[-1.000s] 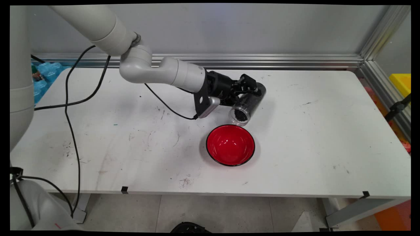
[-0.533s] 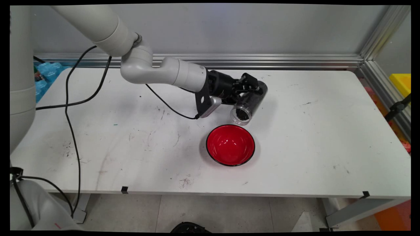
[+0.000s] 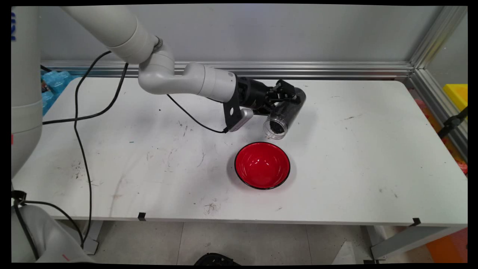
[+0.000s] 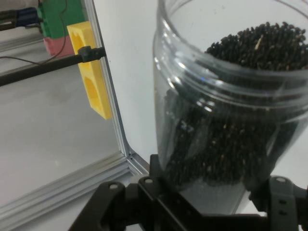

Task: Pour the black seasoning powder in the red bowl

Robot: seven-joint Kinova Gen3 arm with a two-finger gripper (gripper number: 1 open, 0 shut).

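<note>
My gripper (image 3: 287,98) is shut on a clear plastic jar (image 3: 284,114) that holds small black seeds. The jar is tipped over, its open mouth pointing down and toward the table's near side, just above and behind the far rim of a red bowl (image 3: 262,165) with a black edge. The bowl looks empty inside. In the hand view the jar (image 4: 231,101) fills the right side, with dark seeds heaped up toward its rim and my gripper (image 4: 211,192) clamped around its lower part.
Black cables (image 3: 80,123) hang from the arm over the table's left side. An aluminium rail (image 3: 298,69) runs along the back edge. A yellow block (image 4: 89,72) and a black bar (image 4: 43,70) stand off the table's right end.
The gripper with the jar has risen a little and drifted slightly right and away from the bowl; the jar's mouth now hangs higher above the bowl's far rim.
</note>
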